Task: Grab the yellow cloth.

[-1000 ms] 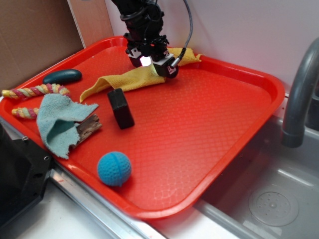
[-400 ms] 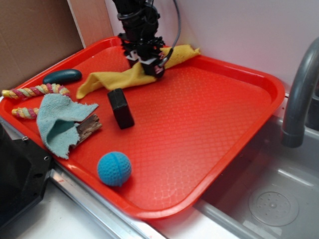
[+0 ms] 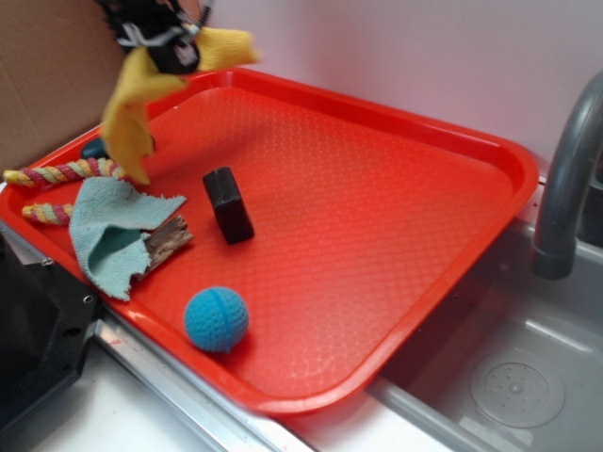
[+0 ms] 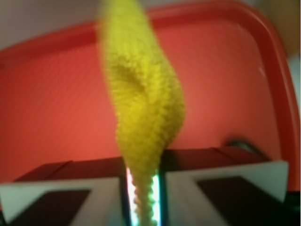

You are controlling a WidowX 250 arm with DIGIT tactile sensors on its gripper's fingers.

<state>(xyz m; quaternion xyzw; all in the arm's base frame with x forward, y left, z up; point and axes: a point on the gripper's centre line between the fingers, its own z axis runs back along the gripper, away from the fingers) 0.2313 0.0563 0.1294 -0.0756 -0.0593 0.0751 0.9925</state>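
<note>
Yellow cloth [image 3: 141,89], fuzzy terry w/ a looped nap, is pinched at one fold by the gripper [image 3: 162,42] at top left of the exterior view, above the tray's far left corner. It is draped in two limbs: a short one sticking out to the right, a longer one hanging down w/ its tip near the rope toy [image 3: 68,172]. In the wrist view the cloth [image 4: 143,108] is seen squeezed in the narrow slot between the two pale gripper pads [image 4: 61,197], bulging into a soft twisted lump beyond them.

Vs. 0.4 s ago: cloth was lying flat along the tray's back edge; it is now lifted clear of the tray floor and carried left.

Red plastic tray [image 3: 452,169], pebbled surface, raised rim. On it: a black block [image 3: 228,203] upright near centre; a teal rag [image 3: 111,231] crumpled over a piece of rough wood [image 3: 168,241]; a blue ribbed ball [image 3: 216,319] at front. Dark oval object [image 3: 92,148] is partly hidden behind the hanging cloth. Grey tap [image 3: 565,179] and steel sink [image 3: 509,377] at right.
</note>
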